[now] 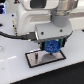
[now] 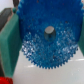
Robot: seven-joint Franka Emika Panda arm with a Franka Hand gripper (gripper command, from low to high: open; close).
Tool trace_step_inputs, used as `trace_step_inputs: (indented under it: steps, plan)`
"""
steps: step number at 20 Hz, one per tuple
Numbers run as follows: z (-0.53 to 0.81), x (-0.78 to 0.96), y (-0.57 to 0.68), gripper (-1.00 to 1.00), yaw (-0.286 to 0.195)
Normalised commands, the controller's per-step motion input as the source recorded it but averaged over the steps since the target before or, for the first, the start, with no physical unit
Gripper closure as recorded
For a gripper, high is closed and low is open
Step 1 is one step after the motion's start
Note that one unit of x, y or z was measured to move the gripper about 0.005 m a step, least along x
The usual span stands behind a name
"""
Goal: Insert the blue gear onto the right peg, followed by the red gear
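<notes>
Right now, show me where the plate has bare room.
Bare: the plate's end toward the exterior view's left, beside the blue gear. Crowded: its other end, where the gripper holds the gear over it.

A wide, bright blue plastic gear with a toothed rim (image 2: 46,37) fills most of the view. A short dark pin (image 2: 49,30) shows in its centre hole. 2 teal gripper fingers touch its rim. A small red object (image 2: 4,80) sits at the corner.
</notes>
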Motion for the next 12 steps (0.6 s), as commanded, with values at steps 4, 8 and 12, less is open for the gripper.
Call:
trace_step_inputs:
  steps: [4, 8, 12]
  plan:
    - [0.40, 0.38, -0.10, 1.00, 0.000]
    - [0.42, 0.40, -0.06, 1.00, 0.000]
    - [0.06, 0.30, -0.03, 1.00, 0.000]
